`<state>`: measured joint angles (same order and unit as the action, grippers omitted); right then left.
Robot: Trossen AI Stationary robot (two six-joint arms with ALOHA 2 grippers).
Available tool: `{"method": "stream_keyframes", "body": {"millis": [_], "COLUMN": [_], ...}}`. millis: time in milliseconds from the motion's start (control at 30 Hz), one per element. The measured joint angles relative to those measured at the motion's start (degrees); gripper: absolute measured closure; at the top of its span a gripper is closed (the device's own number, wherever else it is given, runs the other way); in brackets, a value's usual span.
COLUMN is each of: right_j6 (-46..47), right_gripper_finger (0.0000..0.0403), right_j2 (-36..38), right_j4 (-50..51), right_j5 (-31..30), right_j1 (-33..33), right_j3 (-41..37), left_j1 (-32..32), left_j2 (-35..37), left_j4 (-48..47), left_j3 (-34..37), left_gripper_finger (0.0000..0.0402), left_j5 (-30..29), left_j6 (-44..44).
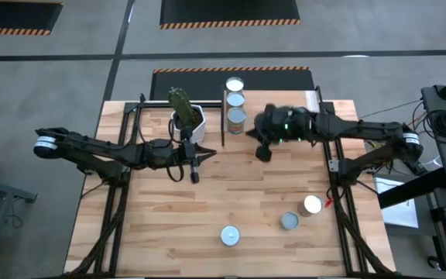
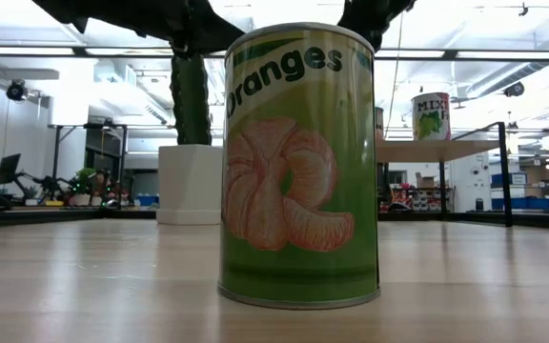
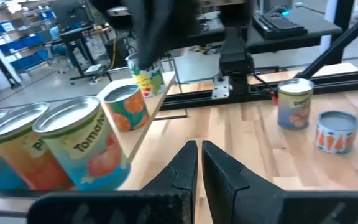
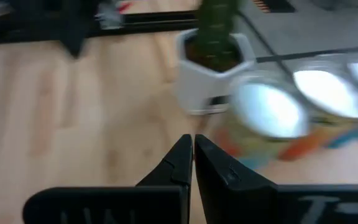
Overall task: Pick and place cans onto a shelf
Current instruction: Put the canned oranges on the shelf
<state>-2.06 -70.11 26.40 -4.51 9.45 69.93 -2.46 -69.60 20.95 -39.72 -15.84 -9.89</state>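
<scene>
Both grippers (image 1: pixel 194 172) (image 1: pixel 263 153) closed, empty, hovering nr shelf (image 1: pixel 224 116).

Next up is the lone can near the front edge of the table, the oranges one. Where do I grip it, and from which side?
Grip the oranges can across its round side wall, about mid-height, coming down from above or in level from the open table around it. It stands upright with its flat top up and nothing nearby. The right gripper may be nearer the other two cans.

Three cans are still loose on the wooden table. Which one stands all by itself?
The silver-topped can with the green Oranges label, standing alone near the table's front edge. The other two loose cans stand close together as a pair farther right.
</scene>
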Motion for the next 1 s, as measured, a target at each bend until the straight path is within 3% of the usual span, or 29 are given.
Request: {"method": "stream_keyframes", "body": {"millis": [600,1000], "right_j6": [8.4,4.3], "right_gripper_finger": [0.0394,0.0394], "right_j2": [-8.5,-21.2], "right_j4": [-2.3,-12.4], "right_j5": [-0.1,0.0], "right_j1": [-30.0,-37.1], "right_j3": [-0.4,0.5], "left_j1": [-3.9,-3.9], "left_j2": [0.0,0.0], "left_j4": [-0.5,-0.9], "left_j3": [0.0,0.0], "left_gripper_finger": [0.0396,0.0396], "left_j5": [-0.1,-0.1], "left_j6": [3.2,6.6]}}
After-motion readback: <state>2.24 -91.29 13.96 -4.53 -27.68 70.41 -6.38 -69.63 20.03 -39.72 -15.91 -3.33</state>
